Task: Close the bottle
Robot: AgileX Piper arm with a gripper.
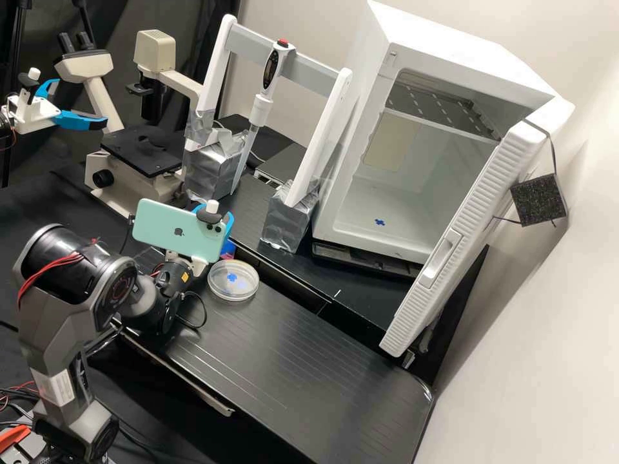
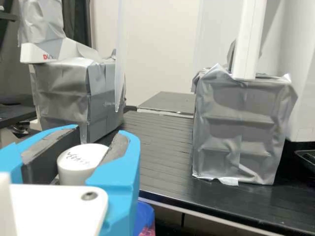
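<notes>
The high view puts the gripper [image 1: 229,222] just behind the petri dish [image 1: 232,292], partly hidden by the pale green phone [image 1: 180,231] mounted at the wrist. In the wrist view the two blue fingers [image 2: 118,183] stand part-way apart, their dark pads [image 2: 49,151] closed against the sides of a white cap [image 2: 78,164] with handwriting on its top. Whether a bottle neck sits under this cap, I cannot tell. Just beside one finger, and near the petri dish, is a rounded blue thing [image 2: 143,215] with pink below it; I cannot tell whether it is the bottle.

The dish itself lies flat on the near bench [image 1: 290,367], with blue marks showing through it. Behind it, across the gap, two silver-wrapped blocks [image 2: 241,132] stand upright, well apart, each carrying a white post [image 1: 320,135]. A grey crossbar [image 1: 316,76] joins the posts, and a pipette [image 1: 262,106] hangs from it, tip down, farther back than the dish. Beyond the dish and to the high view's left stands the microscope [image 1: 145,154]; beyond it on the other side, the white incubator [image 1: 464,45] has its door [image 1: 461,225] swung open.
</notes>
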